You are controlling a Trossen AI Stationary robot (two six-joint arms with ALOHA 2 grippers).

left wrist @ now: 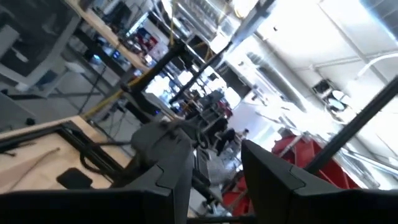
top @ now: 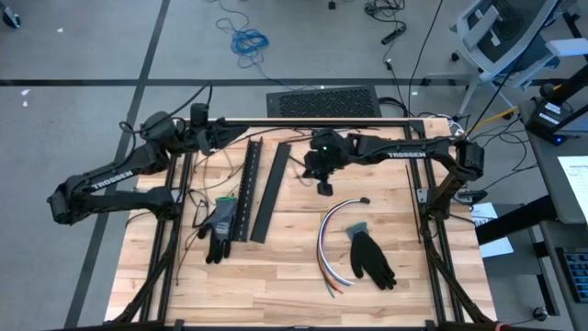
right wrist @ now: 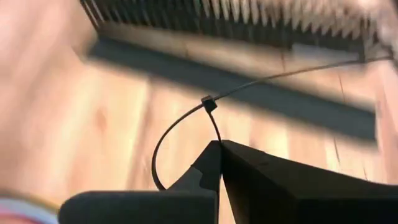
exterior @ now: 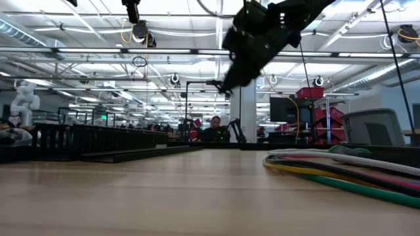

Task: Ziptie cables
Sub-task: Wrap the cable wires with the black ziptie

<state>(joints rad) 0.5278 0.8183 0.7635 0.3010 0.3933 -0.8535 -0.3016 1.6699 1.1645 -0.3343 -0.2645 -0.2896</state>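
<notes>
Already a thin black looped ziptie (right wrist: 186, 127) is pinched in the right pincer (right wrist: 219, 144), left pincer (left wrist: 214, 171) spread, while the multicoloured cables (top: 333, 241) lie unbound.

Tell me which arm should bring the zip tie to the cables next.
Probably the right. Its gripper is shut on the looped zip tie above mid-table, near the cables. The left gripper sits at the far left edge, holding nothing visible.

Grey tiled floor (top: 92, 46) surrounds the wooden table (top: 276, 276), a coiled blue cord (top: 248, 41) lying loose on it; beyond, a large workshop under rows of ceiling lights (exterior: 79, 39), with red equipment (exterior: 318, 108) and a seated person (exterior: 214, 128)
</notes>
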